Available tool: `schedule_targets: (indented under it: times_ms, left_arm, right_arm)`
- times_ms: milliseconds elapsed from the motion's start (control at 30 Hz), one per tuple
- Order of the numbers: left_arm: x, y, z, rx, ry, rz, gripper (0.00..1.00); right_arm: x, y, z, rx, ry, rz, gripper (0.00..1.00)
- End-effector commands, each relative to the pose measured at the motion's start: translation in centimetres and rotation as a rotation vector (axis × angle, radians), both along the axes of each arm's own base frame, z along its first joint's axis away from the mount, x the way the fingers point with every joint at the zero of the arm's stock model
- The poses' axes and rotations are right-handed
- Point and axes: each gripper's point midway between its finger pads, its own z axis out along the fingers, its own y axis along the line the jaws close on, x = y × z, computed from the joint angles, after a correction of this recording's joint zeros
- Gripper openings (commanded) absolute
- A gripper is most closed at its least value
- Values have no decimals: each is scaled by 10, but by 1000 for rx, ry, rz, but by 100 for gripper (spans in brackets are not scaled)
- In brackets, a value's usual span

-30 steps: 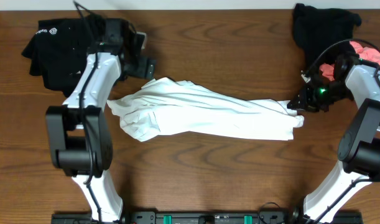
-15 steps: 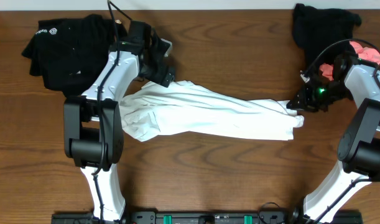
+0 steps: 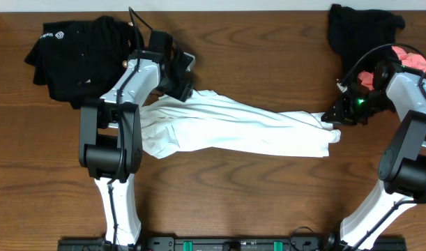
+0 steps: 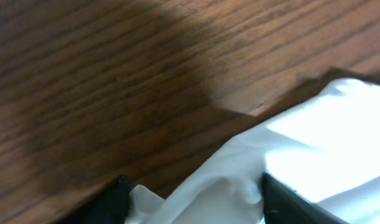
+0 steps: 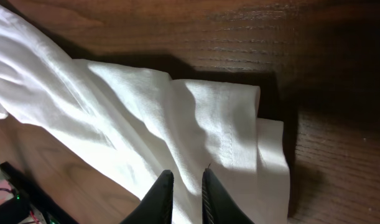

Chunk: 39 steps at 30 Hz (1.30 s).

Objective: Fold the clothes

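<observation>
White T-shirt [image 3: 233,129] stretched across table [image 3: 268,56] centre, likely for flattening | right gripper [image 5: 183,194] slightly open above one end, holding nothing | left gripper [image 4: 196,200] jaws apart astride opposite edge, poised to grip

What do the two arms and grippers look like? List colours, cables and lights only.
The left arm and right arm have white shells and bulky black joints. The left gripper and right gripper are black, with slim dark fingers. Thin black cables loop by each wrist. A green light glows near the right wrist.
</observation>
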Motion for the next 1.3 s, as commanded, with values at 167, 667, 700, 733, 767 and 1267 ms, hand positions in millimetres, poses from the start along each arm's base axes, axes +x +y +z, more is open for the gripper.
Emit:
schedule_targets:
  times_ms: [167, 667, 700, 733, 767, 1267]
  left_arm:
    - [0, -17, -1, -10, -7, -49, 6]
    - [54, 31, 92, 72, -264, 154, 6]
    - [57, 33, 103, 79, -293, 162, 6]
    - [60, 35, 114, 84, -323, 169, 6]
    - [62, 36, 124, 85, -347, 173, 6]
    - [45, 37, 166, 75, -385, 173, 6]
  right_arm:
    - [1, 6, 5, 15, -18, 13, 15]
    - [8, 4, 4, 7, -48, 13, 15]
    - [8, 4, 4, 6, -50, 13, 15]
    - [9, 4, 4, 5, -53, 13, 15]
    - [10, 3, 4, 4, -58, 13, 14]
    - [93, -10, 68, -77, -393, 62, 5]
